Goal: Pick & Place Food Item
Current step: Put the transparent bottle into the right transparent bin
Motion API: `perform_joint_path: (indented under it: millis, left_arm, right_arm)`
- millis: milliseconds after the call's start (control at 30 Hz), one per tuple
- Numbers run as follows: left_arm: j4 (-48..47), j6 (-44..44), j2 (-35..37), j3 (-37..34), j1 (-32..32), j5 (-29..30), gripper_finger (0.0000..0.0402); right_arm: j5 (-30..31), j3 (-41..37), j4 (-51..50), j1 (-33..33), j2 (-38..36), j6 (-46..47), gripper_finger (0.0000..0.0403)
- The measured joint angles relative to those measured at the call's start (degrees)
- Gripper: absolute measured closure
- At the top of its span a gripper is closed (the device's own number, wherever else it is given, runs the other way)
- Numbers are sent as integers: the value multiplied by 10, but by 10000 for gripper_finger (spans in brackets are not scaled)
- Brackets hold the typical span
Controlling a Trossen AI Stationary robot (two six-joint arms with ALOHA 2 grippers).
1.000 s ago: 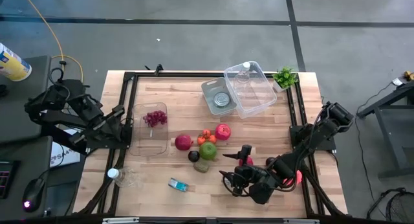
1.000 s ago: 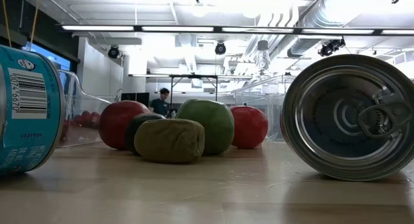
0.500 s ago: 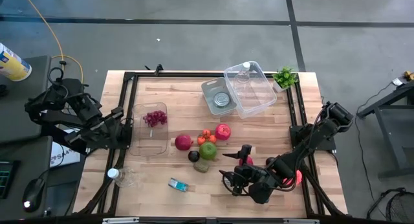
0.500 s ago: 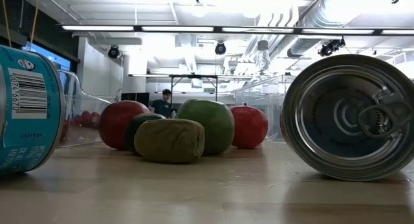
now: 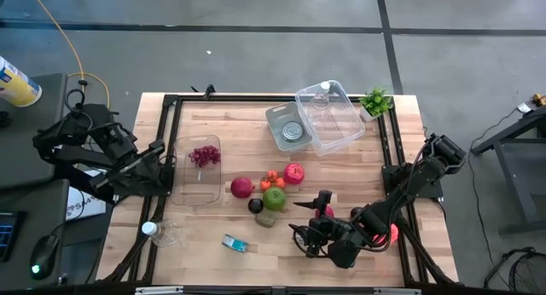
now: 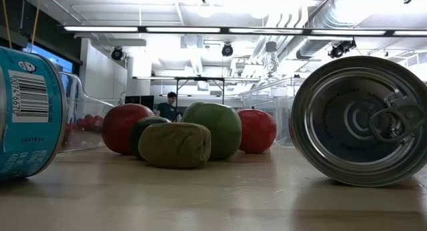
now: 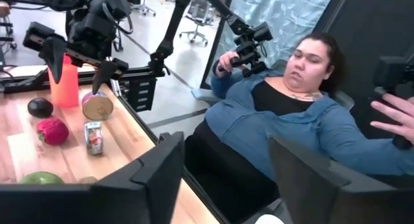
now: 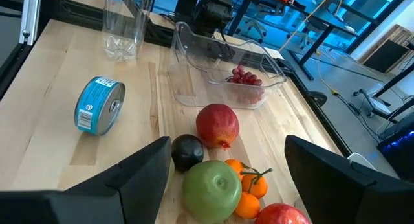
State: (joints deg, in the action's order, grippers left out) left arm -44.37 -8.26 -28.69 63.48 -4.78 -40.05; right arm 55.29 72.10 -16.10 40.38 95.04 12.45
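A cluster of food lies mid-table: a red pomegranate [image 5: 241,187], a green apple [image 5: 274,199], a red apple [image 5: 293,172], small oranges [image 5: 271,179], a dark avocado [image 5: 255,205] and an olive-brown lump [image 5: 266,217]. In the right wrist view the apple [image 8: 211,183] and pomegranate [image 8: 217,125] lie ahead of the fingers. My right gripper [image 5: 300,220] hovers open near the table's near edge, pointing left toward the cluster and touching nothing. My left gripper [image 5: 160,163] waits open at the left edge.
A blue can [image 5: 235,242] lies on its side by the near edge, a clear bottle [image 5: 162,233] near-left. Grapes sit in a clear tray [image 5: 203,155]. A clear bin with a can [image 5: 294,131] and a plant [image 5: 375,101] stand far-right. A silver can [image 6: 360,121] and red cup [image 7: 63,81] are under my right arm. A person [image 7: 284,120] sits beyond the table.
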Motion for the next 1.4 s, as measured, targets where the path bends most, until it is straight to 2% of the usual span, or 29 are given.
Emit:
perform_joint_path:
  millis: [167, 300, 433, 567, 667, 800, 1067, 1167, 1300, 1400]
  left_arm:
    - [0, -2, 0, 0, 0, -7, 119]
    - [-7, 7, 0, -3, 0, -31, 95]
    - [-3, 35, 1, -33, 0, -102, 92]
    - [21, 39, 2, -84, 0, -90, 92]
    - [51, 42, 2, -117, -4, -103, 92]
    - [56, 74, 4, -140, -35, -147, 92]
    - [61, 151, 33, -143, -128, -182, 92]
    - [86, 156, 31, -152, -158, -169, 92]
    - [109, 131, 20, -167, -186, -83, 92]
    - [124, 132, 11, -179, -206, -68, 92]
  right_arm:
    - [0, 0, 0, 0, 0, 0, 113]
    - [-1, 0, 0, 0, 0, 0, 113]
    - [-13, 0, 0, 0, 0, 0, 113]
    - [-17, 0, 0, 0, 0, 0, 113]
    - [-17, 0, 0, 0, 0, 0, 113]
    - [-17, 0, 0, 0, 0, 2, 113]
    - [-17, 0, -5, 0, 0, 13, 113]
    - [-15, 0, -5, 0, 0, 13, 113]
    - [-14, 0, -5, 0, 0, 13, 113]
    - [-13, 0, -5, 0, 0, 13, 113]
